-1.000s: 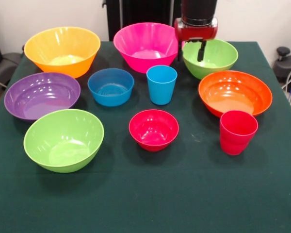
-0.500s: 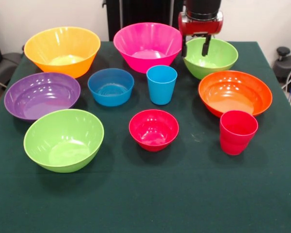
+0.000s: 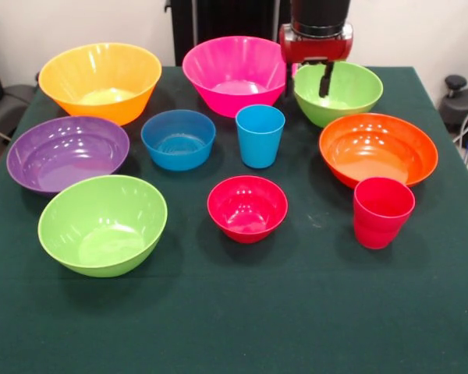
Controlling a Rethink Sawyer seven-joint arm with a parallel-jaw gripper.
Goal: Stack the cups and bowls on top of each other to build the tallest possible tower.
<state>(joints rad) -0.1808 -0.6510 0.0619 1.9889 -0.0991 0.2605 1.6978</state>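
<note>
Nothing is stacked yet: every bowl and cup is sitting apart, mouth up, on the green table (image 3: 242, 327). The gripper (image 3: 306, 80) is hovering empty, fingers spread, over the near rim of the far green bowl (image 3: 347, 93), beside the pink bowl (image 3: 234, 74). The blue cup (image 3: 260, 135) is standing just in front of the gripper; the orange bowl (image 3: 378, 148) and red cup (image 3: 383, 211) are crowding that side.
</note>
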